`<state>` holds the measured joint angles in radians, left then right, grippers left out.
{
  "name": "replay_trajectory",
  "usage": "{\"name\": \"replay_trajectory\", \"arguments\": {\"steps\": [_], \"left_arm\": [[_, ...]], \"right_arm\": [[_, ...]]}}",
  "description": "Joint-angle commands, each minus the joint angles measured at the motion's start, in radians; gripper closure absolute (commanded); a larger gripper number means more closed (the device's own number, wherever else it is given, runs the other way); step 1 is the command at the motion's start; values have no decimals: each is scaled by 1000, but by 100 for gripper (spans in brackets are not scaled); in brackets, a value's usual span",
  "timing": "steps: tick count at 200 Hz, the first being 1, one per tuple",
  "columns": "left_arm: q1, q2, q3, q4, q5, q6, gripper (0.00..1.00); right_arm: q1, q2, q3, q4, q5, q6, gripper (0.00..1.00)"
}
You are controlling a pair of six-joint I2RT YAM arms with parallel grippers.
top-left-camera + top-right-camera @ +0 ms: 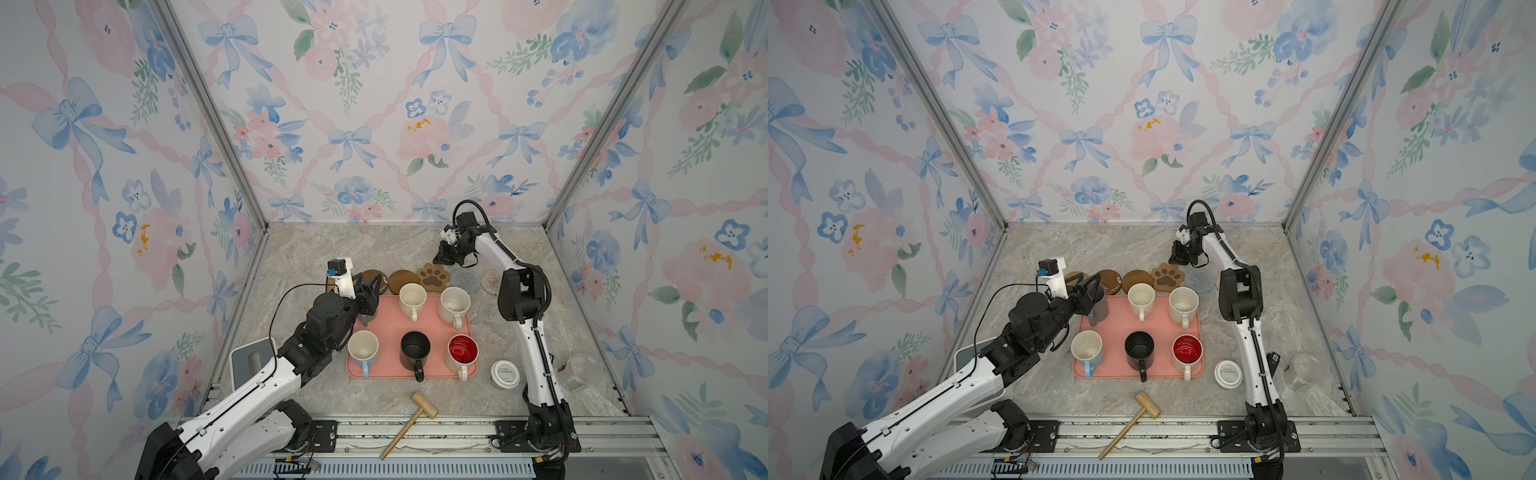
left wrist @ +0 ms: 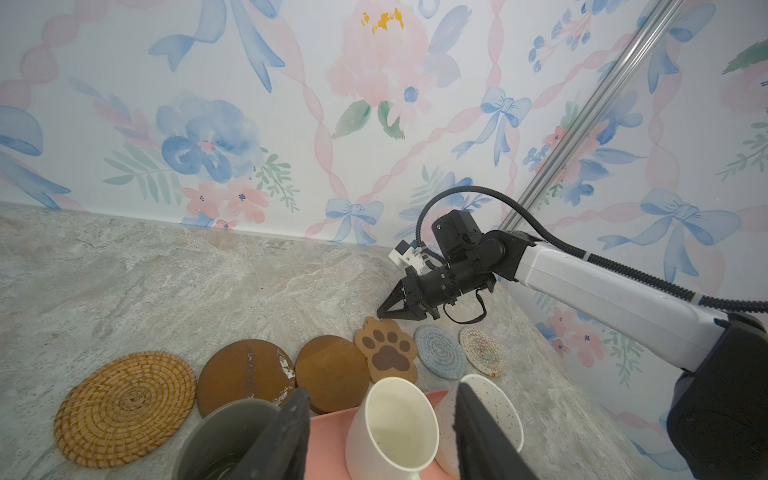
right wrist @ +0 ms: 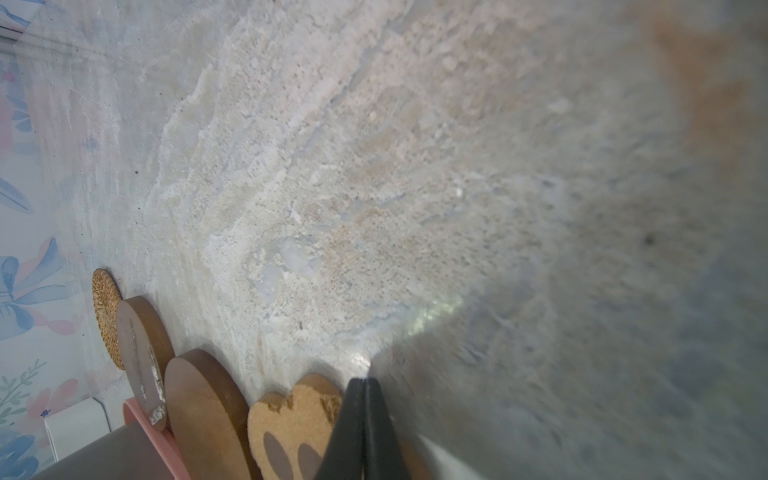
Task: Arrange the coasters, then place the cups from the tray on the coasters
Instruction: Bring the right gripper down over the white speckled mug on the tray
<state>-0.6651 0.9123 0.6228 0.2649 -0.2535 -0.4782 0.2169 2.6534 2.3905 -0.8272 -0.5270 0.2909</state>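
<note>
The pink tray (image 1: 390,324) holds the cups: grey (image 1: 1100,305), cream (image 1: 412,299), speckled (image 1: 455,305), blue-outside (image 1: 363,351), black (image 1: 414,351) and red-inside (image 1: 462,353). Behind it the coasters lie in a row: rattan (image 2: 124,409), two wooden rounds (image 2: 245,376) (image 2: 332,372), paw (image 1: 433,276), grey-blue (image 1: 463,277) and cream woven (image 1: 492,282). My left gripper (image 1: 1090,291) is open over the tray's back-left corner, well above the grey cup's rim. My right gripper (image 1: 441,257) is shut and empty, just above the paw coaster's far edge.
A white-lidded paper cup (image 1: 505,374) stands right of the tray, beside the right arm. A clear plastic cup (image 1: 579,372) lies further right. A wooden mallet (image 1: 415,419) rests at the front edge. A grey device (image 1: 251,359) sits at the front left.
</note>
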Motion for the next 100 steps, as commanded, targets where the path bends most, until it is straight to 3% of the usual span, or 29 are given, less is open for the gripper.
{"name": "replay_trajectory", "arguments": {"steps": [1,100], "left_arm": [[-5,-14,-18,15,-7,13,48],[-5,-27,-27,15,-22,13,46]], "right_arm": [[0,-20,-38,-61,10,3,94],[-27,-170,-168,218,-122,139,93]]}}
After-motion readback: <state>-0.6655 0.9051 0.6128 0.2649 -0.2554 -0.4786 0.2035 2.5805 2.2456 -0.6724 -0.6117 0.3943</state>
